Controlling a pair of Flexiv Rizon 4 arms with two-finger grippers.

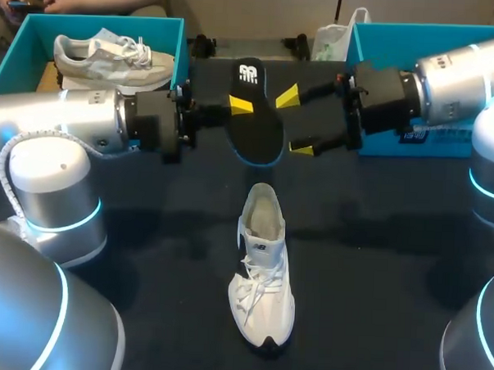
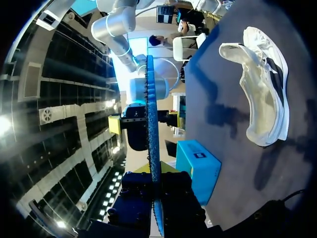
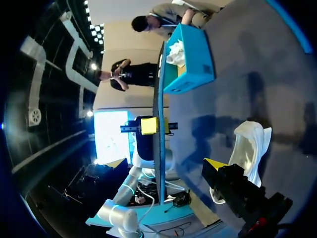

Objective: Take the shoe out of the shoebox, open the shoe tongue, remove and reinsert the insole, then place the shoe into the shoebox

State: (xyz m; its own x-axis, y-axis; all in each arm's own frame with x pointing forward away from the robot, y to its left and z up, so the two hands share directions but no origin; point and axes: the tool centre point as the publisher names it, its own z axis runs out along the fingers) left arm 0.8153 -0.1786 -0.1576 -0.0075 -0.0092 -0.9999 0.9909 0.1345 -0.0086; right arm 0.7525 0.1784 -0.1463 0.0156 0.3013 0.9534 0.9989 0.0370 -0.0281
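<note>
The left gripper (image 1: 238, 105) is clamped on a black foam insole with a blue rim (image 1: 256, 120). One yellow-tipped finger lies on the insole's upper face near its 9 o'clock edge. In the left wrist view the insole (image 2: 152, 124) shows edge-on, running straight out from between the fingers. It hangs above the dark table (image 1: 375, 264) with its face turned up toward the head view. Its long axis runs from 12 to 6 o'clock: the heel end with the white mark points to 12 and the broader toe end to 6 (a touch toward 5).

The right gripper (image 1: 296, 120) stands at the insole's 3 o'clock side with its fingers spread wide, holding nothing. One tip is near the rim at about 1 o'clock and the other near 4 o'clock. Whether either tip touches the rim I cannot tell.

The white laced sports shoe (image 1: 263, 276) stands on its sole on the table at 6 o'clock of the insole, apart from it and from both grippers. Its long axis also runs from 12 to 6, with the heel opening toward 12 and the toe toward 6.

At 10 o'clock of the insole, behind the left arm, the open teal cardboard shoebox (image 1: 167, 34) holds a second white shoe (image 1: 113, 56) lying across from 9 to 3. At 2 o'clock, behind the right arm, stands another teal box (image 1: 385, 35).
</note>
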